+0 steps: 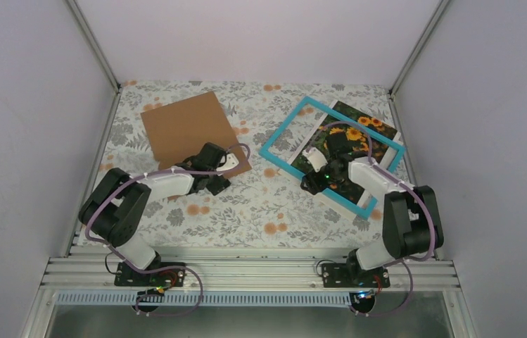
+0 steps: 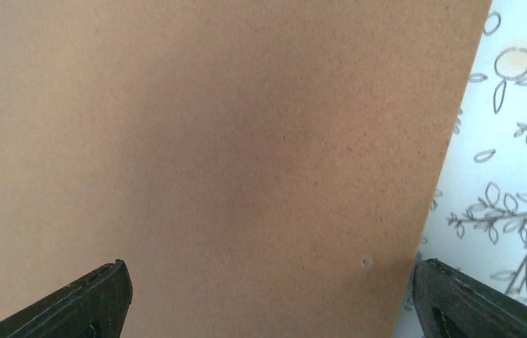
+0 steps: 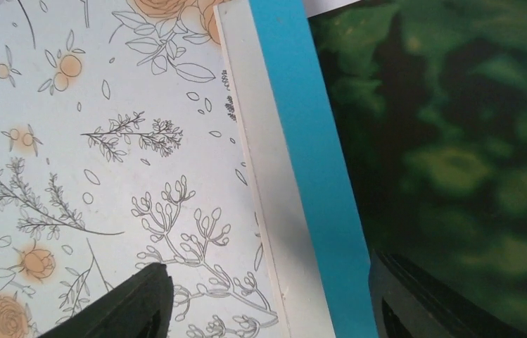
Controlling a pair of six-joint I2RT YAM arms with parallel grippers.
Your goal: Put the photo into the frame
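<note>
The frame (image 1: 285, 127), teal front up, lies at the right of the table. The photo (image 1: 359, 127) of orange flowers shows inside its opening and pokes out past its far right bar. My right gripper (image 1: 314, 179) is open and hangs low over the frame's near-left bar. In the right wrist view the gripper (image 3: 274, 303) straddles the teal bar (image 3: 302, 141), with one finger over the tablecloth and one over the photo's dark foliage (image 3: 457, 141). My left gripper (image 1: 221, 169) is open and empty, low over the brown backing board.
The brown backing board (image 1: 190, 127) lies at the back left. In the left wrist view the gripper (image 2: 274, 303) spans the board's right edge (image 2: 211, 141), one finger over the board and one over the flowered tablecloth (image 2: 513, 176). Walls enclose the table on three sides.
</note>
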